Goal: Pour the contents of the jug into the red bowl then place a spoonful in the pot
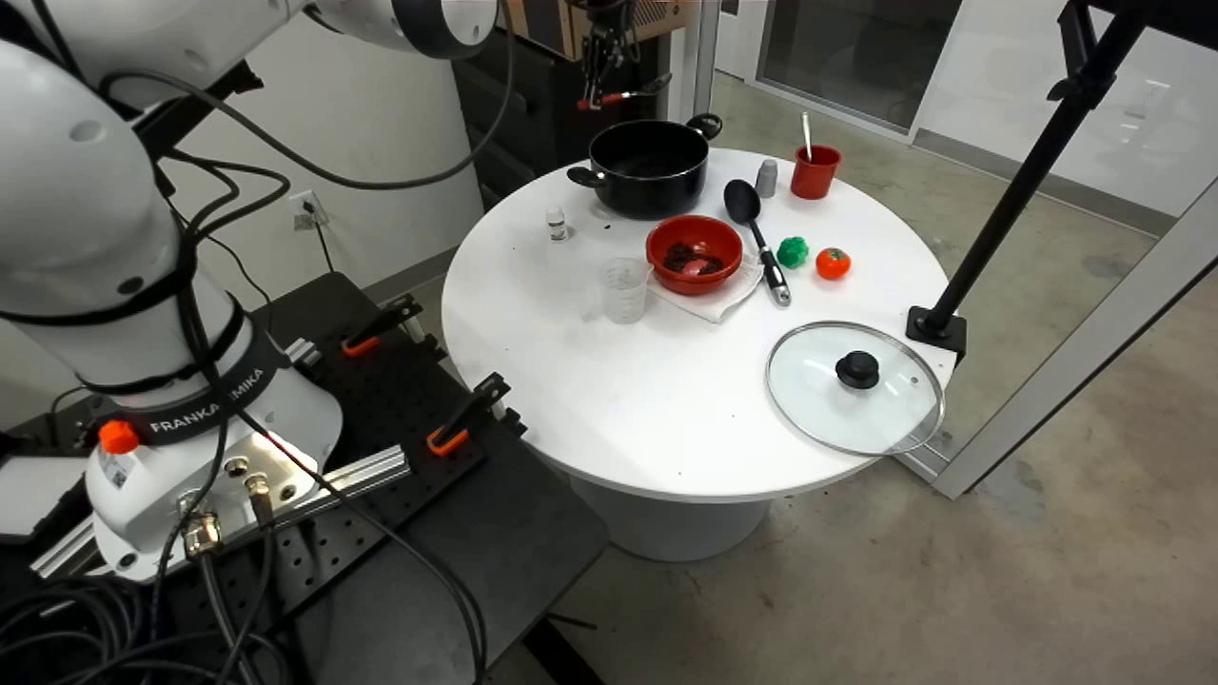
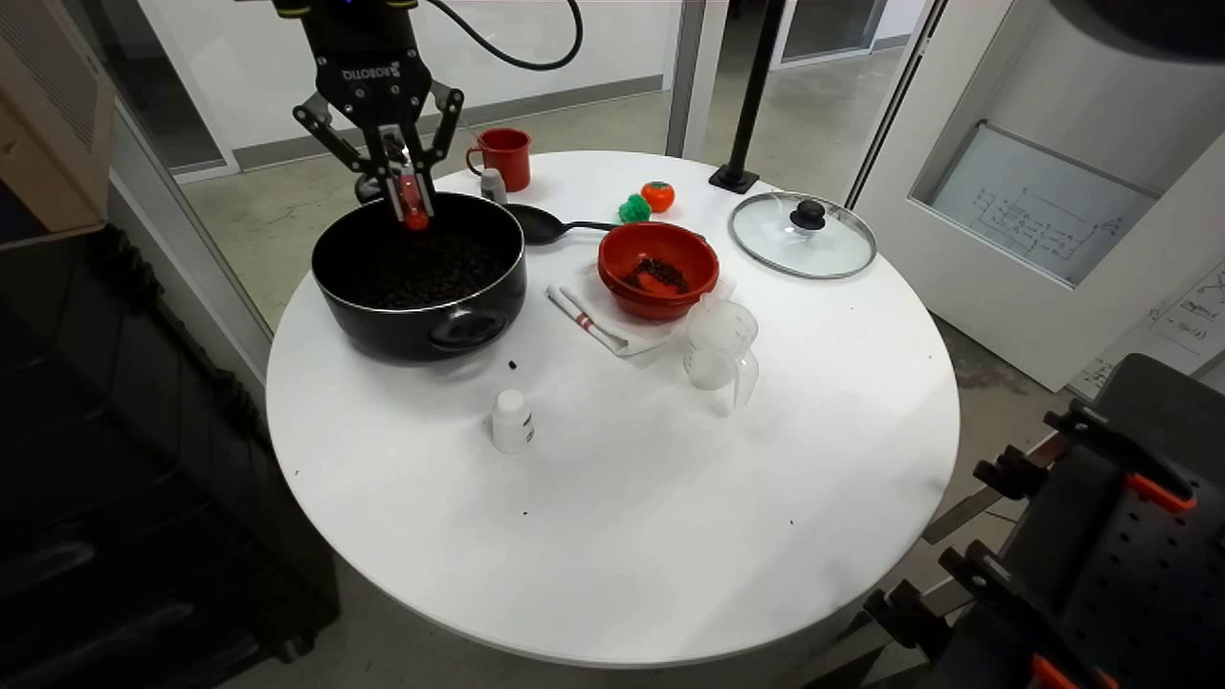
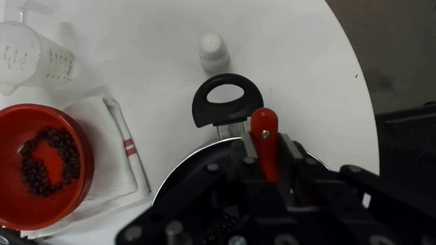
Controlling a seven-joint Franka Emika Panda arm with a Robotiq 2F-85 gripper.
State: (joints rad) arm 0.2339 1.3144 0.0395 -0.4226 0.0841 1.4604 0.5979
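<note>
Wrist view: gripper (image 3: 268,143) clamping spoon (image 3: 266,148) above pot (image 2: 383,330)

Jaws clenched on the spoon's red end. Pot below, dark beans (image 2: 431,273) inside; can't tell if the spoon carries any. To do it well: centre inside the rim, then roll slowly. Pot handle (image 3: 226,110) points toward a nearby white bottle (image 3: 214,54); don't clip either. Red bowl (image 3: 20,206) of beans, then jug (image 3: 51,64), sit farther over: pour looks done. Black cabinet (image 2: 144,478) crowds the table (image 2: 660,536) edge by the pot; from where I stand, more room bottle-side.
</note>
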